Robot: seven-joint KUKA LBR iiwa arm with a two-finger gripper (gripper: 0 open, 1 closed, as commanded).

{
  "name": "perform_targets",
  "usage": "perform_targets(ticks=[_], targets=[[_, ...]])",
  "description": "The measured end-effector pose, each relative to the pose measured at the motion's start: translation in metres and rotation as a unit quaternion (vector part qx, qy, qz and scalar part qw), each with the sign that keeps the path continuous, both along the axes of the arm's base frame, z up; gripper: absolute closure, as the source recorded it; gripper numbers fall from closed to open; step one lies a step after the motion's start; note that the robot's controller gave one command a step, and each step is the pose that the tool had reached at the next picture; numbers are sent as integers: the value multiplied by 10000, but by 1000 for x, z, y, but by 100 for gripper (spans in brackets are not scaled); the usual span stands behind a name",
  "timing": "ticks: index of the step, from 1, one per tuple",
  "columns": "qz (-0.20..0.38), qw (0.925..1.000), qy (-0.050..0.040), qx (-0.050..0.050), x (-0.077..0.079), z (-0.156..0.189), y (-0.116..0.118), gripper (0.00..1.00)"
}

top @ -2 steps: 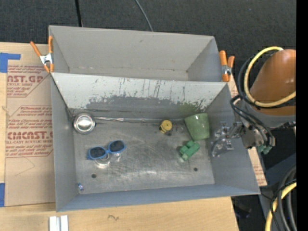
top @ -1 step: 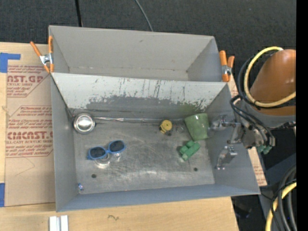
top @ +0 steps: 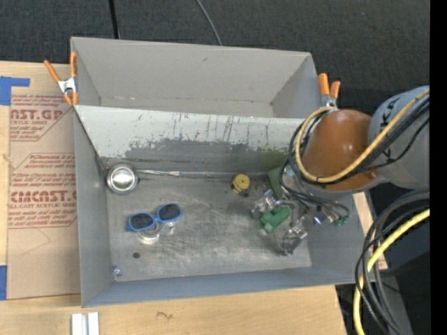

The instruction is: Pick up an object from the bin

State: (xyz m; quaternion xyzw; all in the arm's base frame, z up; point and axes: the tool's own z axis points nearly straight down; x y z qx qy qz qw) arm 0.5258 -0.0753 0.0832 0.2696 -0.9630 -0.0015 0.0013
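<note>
The cardboard [top: 38, 166] bears red print including "CAST".

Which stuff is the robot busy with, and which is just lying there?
Part of the job:
- gripper, low on the right side of the bin
- green piece right at the gripper

Just lying about:
- silver round cap, far left
- blue two-ringed thing, left of middle
- small yellow piece, near the back wall

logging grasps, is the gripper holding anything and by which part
Cannot be told. The gripper is down at a small green thing on the right of the bin, but no hold on it can be made out.
</note>
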Motion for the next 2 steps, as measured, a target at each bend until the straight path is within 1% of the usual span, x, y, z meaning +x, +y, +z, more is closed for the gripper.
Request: perform_targets(ticks=[1,2], targets=[[854,9963,-12,5,53,-12,-19,0],[850,9964,-20,-10,53,-10,-21,100]])
